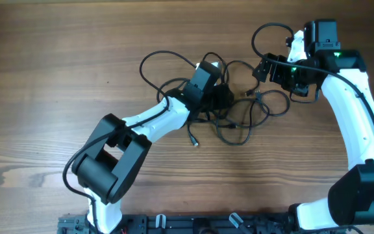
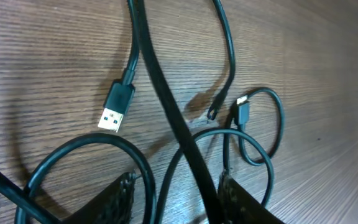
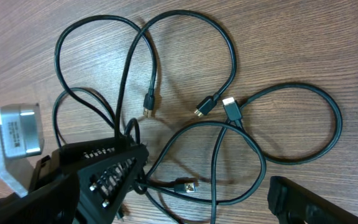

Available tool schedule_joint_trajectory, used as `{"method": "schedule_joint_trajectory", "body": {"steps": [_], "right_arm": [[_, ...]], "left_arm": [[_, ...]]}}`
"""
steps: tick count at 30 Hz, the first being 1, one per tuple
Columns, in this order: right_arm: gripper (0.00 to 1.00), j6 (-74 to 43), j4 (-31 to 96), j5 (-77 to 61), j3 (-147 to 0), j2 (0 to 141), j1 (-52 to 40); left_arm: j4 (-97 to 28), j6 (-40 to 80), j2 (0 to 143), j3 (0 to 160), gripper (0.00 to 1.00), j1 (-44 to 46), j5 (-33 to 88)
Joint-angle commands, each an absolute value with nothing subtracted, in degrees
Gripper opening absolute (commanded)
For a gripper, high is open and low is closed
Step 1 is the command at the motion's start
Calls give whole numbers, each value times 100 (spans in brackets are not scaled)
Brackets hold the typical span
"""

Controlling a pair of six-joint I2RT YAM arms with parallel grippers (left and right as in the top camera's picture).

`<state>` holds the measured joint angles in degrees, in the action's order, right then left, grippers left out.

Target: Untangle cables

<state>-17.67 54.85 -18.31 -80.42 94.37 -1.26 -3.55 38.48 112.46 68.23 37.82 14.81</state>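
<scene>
The cables (image 1: 239, 114) lie as a loose tangle of thin black loops on the wooden table. My left gripper (image 1: 221, 97) sits low over the tangle's left part. In the left wrist view it (image 2: 176, 182) is open, with several strands running between its fingers. A silvery USB plug (image 2: 115, 109) and a small plug (image 2: 242, 113) lie ahead of it. My right gripper (image 1: 260, 70) hovers at the tangle's upper right. In the right wrist view it (image 3: 209, 168) is open wide over the loops, with a gold-tipped plug (image 3: 188, 185) between its fingers. Three more plug ends (image 3: 231, 109) lie further out.
A cable loop (image 1: 167, 65) reaches out to the upper left of the tangle, and one loose plug end (image 1: 193, 140) lies toward the front. The right arm's own thick cable (image 1: 271, 32) arcs behind its wrist. The table (image 1: 57, 71) is brown wood.
</scene>
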Motion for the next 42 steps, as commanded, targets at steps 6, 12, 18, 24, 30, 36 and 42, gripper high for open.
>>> {"method": "schedule_joint_trajectory", "body": {"steps": [6, 12, 18, 24, 30, 36, 42], "right_arm": [[99, -1649, 5468, -1758, -8184, 9321, -143], [99, -1500, 5472, -1758, -8184, 9321, -143], [96, -1400, 5509, -1859, -8184, 9321, -143], [90, -998, 5516, -2860, -8184, 9321, -143], [90, -805, 5653, -3109, -8184, 9321, -143], [86, 174, 5618, -5146, -8184, 9314, -174], [86, 445, 5339, -5940, -8184, 9299, -803]], "left_arm": [[-364, 3839, 11327, 6862, 19, 3802, 1406], [-996, 3780, 10606, 6864, 4, 3225, 2576], [-1800, 3785, 8667, 6864, 4, 2110, 3868], [-1173, 5277, 6956, 6866, 4, 1461, 4543], [589, 6967, 5734, 6866, 4, 790, 4180], [-1966, 6173, 6230, 6864, 4, 1076, 2797], [-1041, 6685, 6805, 6864, 4, 1074, 2672]]}}
